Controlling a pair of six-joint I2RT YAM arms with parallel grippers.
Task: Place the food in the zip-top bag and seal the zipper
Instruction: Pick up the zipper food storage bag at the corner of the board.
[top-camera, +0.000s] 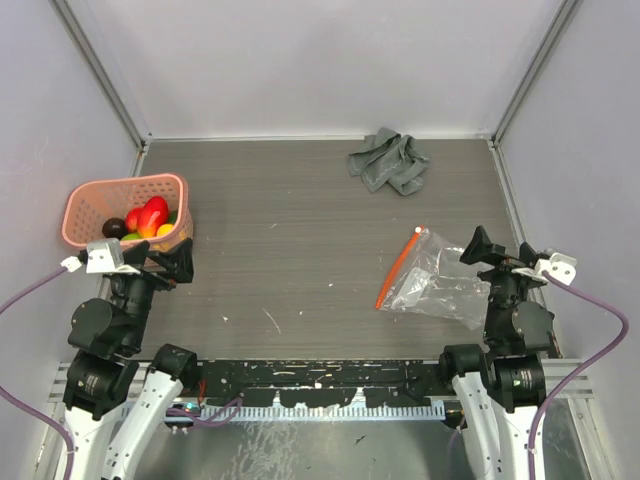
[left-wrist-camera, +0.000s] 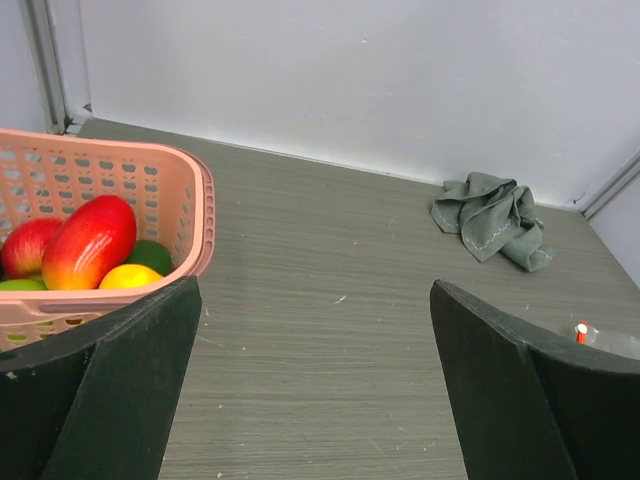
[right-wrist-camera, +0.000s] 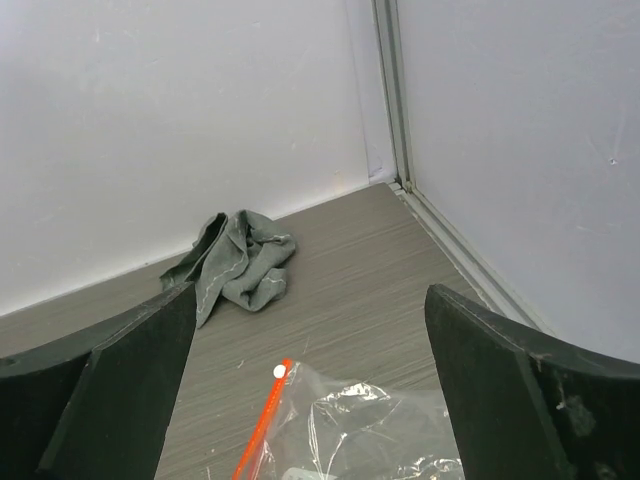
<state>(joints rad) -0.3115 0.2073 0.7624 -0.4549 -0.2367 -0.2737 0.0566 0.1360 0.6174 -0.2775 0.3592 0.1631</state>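
Top external view, near to far.
Item: my left gripper (left-wrist-camera: 315, 400), jaws spread wide, empty, parked just beside the pink basket (top-camera: 125, 186) that holds the food (top-camera: 150, 218), likely staged for picking.
Item: my right gripper (right-wrist-camera: 310, 400), wide, empty, at the edge of the zip-top bag (top-camera: 440, 285), which lies flat with its zipper (top-camera: 398, 268) toward centre.
Item: grey cloth (top-camera: 388, 162), far back.
Surface: scuffed grey wood-grain table (top-camera: 290, 220); plain pale walls.

A pink perforated basket (top-camera: 110, 197) at the frame's left edge holds the food (top-camera: 150, 215): red, orange-yellow, green and one dark piece. The left gripper (top-camera: 180, 265) is just below it. Right of centre lies the zip-top bag (top-camera: 445, 285), with the zipper (top-camera: 398, 265) along its left edge and the right gripper (top-camera: 475, 248) by its upper right corner. A crumpled grey cloth (top-camera: 388, 162) lies near the back wall.
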